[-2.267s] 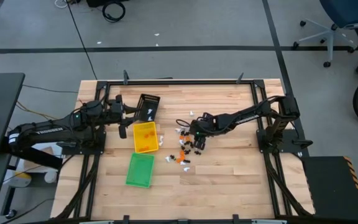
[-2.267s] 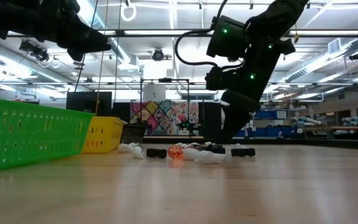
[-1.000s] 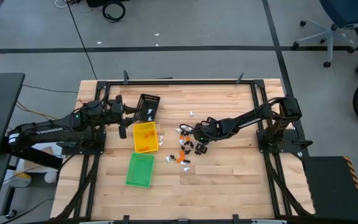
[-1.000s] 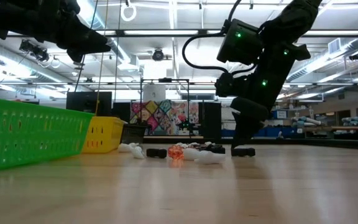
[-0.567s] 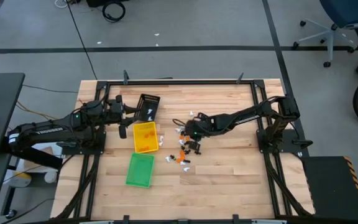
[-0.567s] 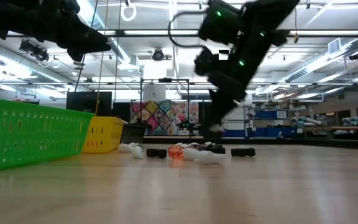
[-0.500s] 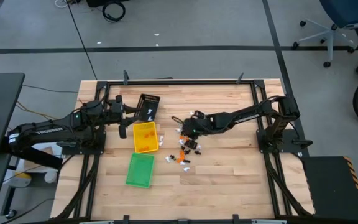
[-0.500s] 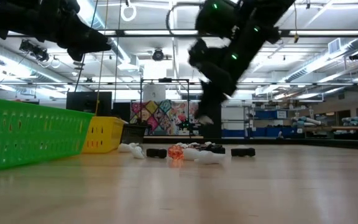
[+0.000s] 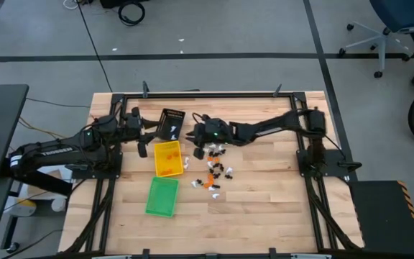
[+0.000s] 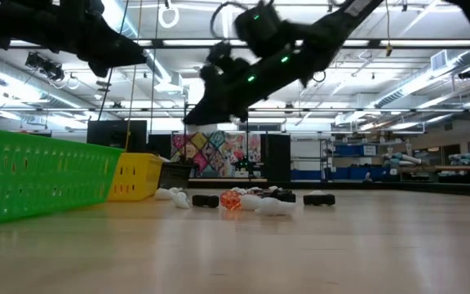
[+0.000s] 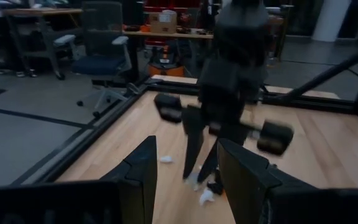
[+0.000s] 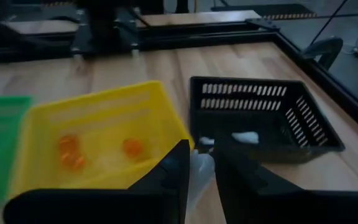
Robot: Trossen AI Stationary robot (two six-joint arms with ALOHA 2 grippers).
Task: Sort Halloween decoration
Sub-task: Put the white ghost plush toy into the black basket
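My right jaws (image 12: 197,171), nearly closed on a small white trinket (image 12: 199,167), hang beside the yellow plastic tray (image 12: 98,134) and the black mesh tray (image 12: 263,118). I judge that next I must drop it into the black one.

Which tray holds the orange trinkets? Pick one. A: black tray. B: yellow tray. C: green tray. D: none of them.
B: in the right wrist view, the orange trinkets lie on the floor of the yellow tray, while the black tray beside it holds only two white pieces.
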